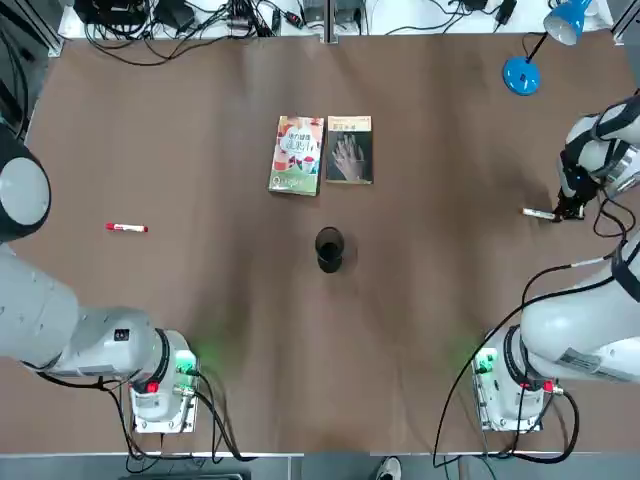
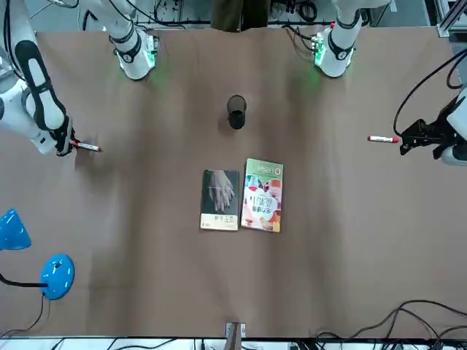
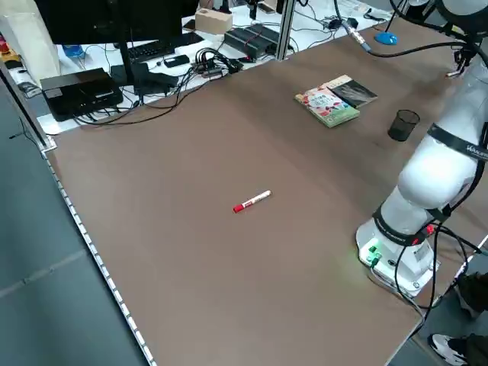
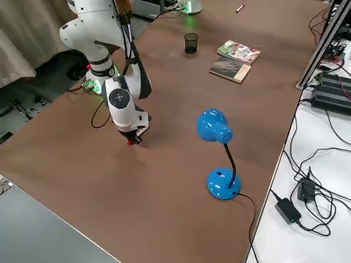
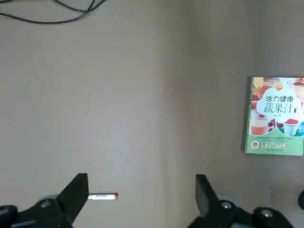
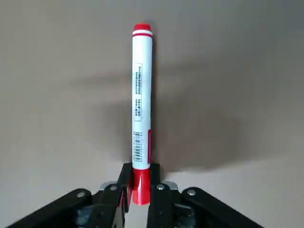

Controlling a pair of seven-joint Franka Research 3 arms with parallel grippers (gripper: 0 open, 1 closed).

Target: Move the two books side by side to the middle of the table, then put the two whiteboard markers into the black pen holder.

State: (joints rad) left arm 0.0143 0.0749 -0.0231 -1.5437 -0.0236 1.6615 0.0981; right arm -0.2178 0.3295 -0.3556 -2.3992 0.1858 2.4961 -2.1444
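- I see the two thin paperbacks lying flat and side by side, edges touching or nearly so, near the middle of the large brown desk (image 1: 200, 300): the orange-red-cream book with a green lower band (image 1: 297, 155) on the robot's left, the dark grey book with a pale hand picture (image 1: 349, 150) on its right.
- The small round black pen holder (image 1: 329, 249) stands upright just on the robot's side of the books, apart from them.
- One short white whiteboard marker with red ends (image 1: 127, 228) lies flat on the left part of the desk, well apart from the books and holder.
- The second white whiteboard marker with a red cap (image 6: 141, 104) lies near the right edge of the desk.
- The right claw (image 6: 138, 194) is closed narrowly on this second marker's red end, its fingers pressing both sides; the marker's body lies along the desk.
- The left claw (image 5: 141, 194) is spread wide and holds nothing; it hangs above the desk over the first marker.
- A blue round-based desk lamp (image 1: 522, 74) stands at the far right corner.
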